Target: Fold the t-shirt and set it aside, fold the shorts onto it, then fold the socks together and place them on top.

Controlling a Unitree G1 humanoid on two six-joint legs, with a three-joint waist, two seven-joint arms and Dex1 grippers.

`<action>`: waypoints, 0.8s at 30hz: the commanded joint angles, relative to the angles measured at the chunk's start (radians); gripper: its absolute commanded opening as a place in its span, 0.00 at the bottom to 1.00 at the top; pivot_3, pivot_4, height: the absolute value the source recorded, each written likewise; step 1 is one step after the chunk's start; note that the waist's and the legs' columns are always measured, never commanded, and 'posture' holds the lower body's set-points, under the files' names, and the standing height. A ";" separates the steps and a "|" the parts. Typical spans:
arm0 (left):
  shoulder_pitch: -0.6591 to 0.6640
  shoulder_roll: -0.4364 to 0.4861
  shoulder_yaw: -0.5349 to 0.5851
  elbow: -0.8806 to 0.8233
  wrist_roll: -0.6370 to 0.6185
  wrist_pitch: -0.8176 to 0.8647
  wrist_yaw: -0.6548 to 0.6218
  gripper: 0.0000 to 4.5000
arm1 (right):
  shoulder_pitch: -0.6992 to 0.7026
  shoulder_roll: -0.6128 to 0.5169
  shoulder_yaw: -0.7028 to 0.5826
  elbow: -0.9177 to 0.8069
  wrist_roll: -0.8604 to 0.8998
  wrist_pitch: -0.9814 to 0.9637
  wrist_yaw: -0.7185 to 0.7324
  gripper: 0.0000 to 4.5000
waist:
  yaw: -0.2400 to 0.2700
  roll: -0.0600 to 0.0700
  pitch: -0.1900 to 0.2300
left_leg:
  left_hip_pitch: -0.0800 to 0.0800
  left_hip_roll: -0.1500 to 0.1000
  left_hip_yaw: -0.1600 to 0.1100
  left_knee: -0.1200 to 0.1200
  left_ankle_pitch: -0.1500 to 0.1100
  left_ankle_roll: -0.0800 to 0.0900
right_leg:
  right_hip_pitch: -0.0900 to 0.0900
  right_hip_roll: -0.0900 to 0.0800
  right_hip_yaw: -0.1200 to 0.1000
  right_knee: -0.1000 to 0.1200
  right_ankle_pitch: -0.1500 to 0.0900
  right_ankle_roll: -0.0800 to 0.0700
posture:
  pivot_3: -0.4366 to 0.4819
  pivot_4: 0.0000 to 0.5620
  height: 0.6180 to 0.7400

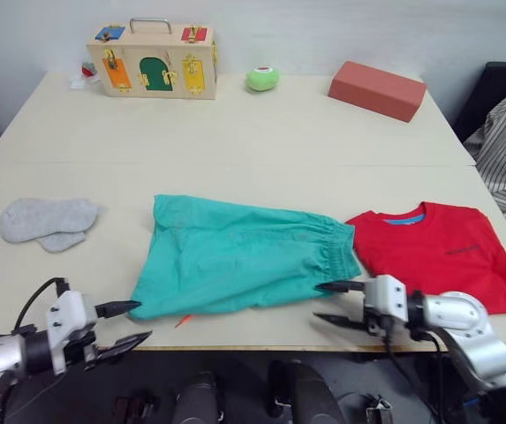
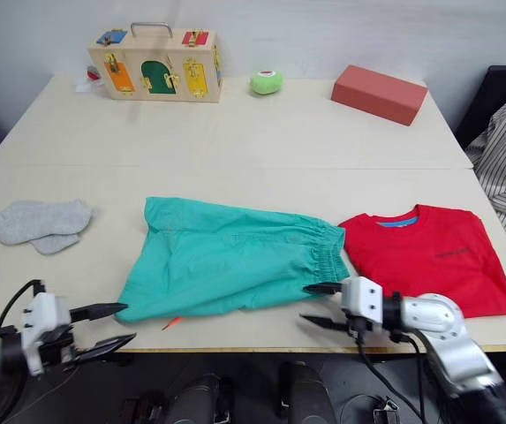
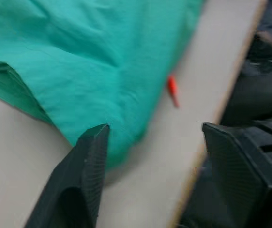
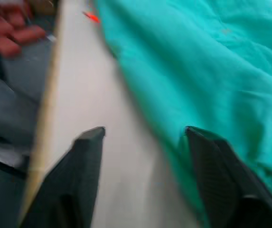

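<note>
Shorts (image 1: 239, 256) lie flat in the middle of the desk (image 1: 235, 132), spread sideways with the gathered waistband toward my right and the leg hems toward my left. A bit of orange drawstring (image 1: 183, 320) pokes out under their near edge. Just beside the waistband, on my right, the t-shirt (image 1: 442, 252) lies face up with its blue collar band showing; whether the two cloths touch I cannot tell.

My left fingers (image 1: 127, 322) are spread apart at the near left corner of the shorts, one tip at the hem's edge and the other out over the desk's front edge, gripping nothing. My right fingers (image 1: 339, 302) are also parted, at the near end of the waistband, one tip at the cloth, the other over bare desk, empty too.

Over on my far left the socks (image 1: 48, 222) lie overlapping, well apart from the shorts. Along the back of the desk stand a wooden latch box (image 1: 152, 60), a green ball (image 1: 262, 79) and a red block (image 1: 377, 89).
</note>
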 commanded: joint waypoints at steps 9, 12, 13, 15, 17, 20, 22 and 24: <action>-0.614 -0.092 -0.277 0.043 -0.105 0.209 0.133 0.48 | -0.185 0.269 0.079 -0.159 -0.052 0.248 -0.376 0.21 | 0.023 0.003 -0.002 | -0.001 -0.002 0.001 -0.003 0.006 -0.009 | 0.000 0.000 0.001 -0.001 0.005 0.001 | 0.48 0.27 1.00; -0.789 -0.215 -0.444 0.187 0.060 0.131 0.194 0.27 | -0.243 0.390 0.162 -0.069 -0.202 0.167 -0.460 0.00 | 0.019 0.002 -0.003 | -0.002 -0.003 0.004 -0.004 0.009 -0.009 | -0.002 0.001 0.001 -0.002 0.004 0.001 | 0.48 0.27 1.00; -0.836 -0.262 -0.495 0.239 0.121 0.099 0.222 0.20 | -0.259 0.420 0.192 -0.022 -0.262 0.133 -0.481 0.00 | 0.019 0.002 -0.003 | -0.002 -0.003 0.004 -0.004 0.010 -0.009 | -0.002 0.001 0.001 -0.002 0.004 0.001 | 0.48 0.27 1.00; -0.885 -0.319 -0.553 0.312 0.194 0.054 0.239 0.05 | -0.278 0.458 0.230 0.039 -0.344 0.089 -0.506 0.00 | 0.017 0.002 -0.003 | -0.003 -0.004 0.005 -0.003 0.010 -0.008 | -0.002 0.001 0.001 -0.003 0.004 0.002 | 0.48 0.27 1.00; -0.910 -0.392 -0.578 0.423 0.266 -0.010 0.312 0.00 | -0.285 0.501 0.247 0.092 -0.438 0.047 -0.588 0.00 | 0.014 0.002 -0.003 | -0.002 -0.004 0.007 -0.003 0.009 -0.006 | -0.002 0.001 0.004 -0.004 0.004 0.003 | 0.48 0.27 1.00; -0.900 -0.445 -0.598 0.560 0.382 -0.100 0.428 0.00 | -0.247 0.490 0.273 0.153 -0.608 -0.035 -0.690 0.00 | 0.013 0.001 -0.003 | -0.002 -0.004 0.008 -0.003 0.009 -0.006 | -0.002 0.001 0.005 -0.004 0.004 0.004 | 0.48 0.27 1.00; -0.879 -0.445 -0.585 0.592 0.397 -0.123 0.441 0.00 | -0.217 0.483 0.251 0.155 -0.633 -0.081 -0.714 0.00 | 0.015 0.001 -0.003 | -0.001 -0.004 0.008 -0.003 0.009 -0.006 | -0.003 0.001 0.005 -0.003 0.004 0.004 | 0.48 0.27 1.00; -0.865 -0.449 -0.550 0.624 0.394 -0.119 0.483 0.00 | -0.186 0.488 0.208 0.152 -0.626 -0.100 -0.745 0.00 | 0.013 0.001 -0.004 | 0.001 -0.003 0.007 -0.003 0.009 -0.006 | -0.001 0.001 0.005 -0.002 0.004 0.004 | 0.48 0.27 1.00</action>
